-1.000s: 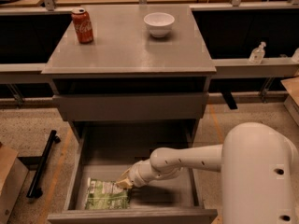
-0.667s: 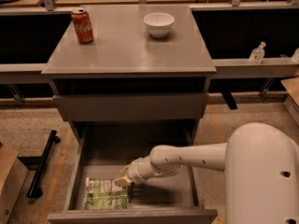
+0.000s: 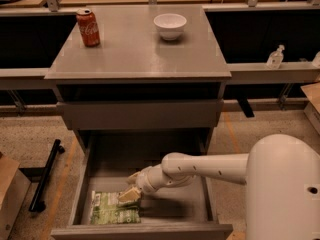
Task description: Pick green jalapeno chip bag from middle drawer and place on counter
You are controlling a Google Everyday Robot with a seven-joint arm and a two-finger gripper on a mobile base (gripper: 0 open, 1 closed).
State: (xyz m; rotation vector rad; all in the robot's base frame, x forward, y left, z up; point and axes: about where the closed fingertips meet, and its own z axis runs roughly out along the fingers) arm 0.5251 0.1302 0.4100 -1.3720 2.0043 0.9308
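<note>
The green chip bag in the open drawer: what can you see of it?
The green jalapeno chip bag is a small, crinkly, foil-looking packet, mottled green with white patches. It lies flat on the grey floor of the open middle drawer, toward its front left corner. The gripper sits at the bag's far right corner.

Little here can be read, bar one logo.
White Coca-Cola script runs down the red can (image 3: 88,27) on the bench (image 3: 135,54); the green chip bag (image 3: 110,213), under the gripper (image 3: 131,194) in the drawer (image 3: 150,230), carries print too small to read.
</note>
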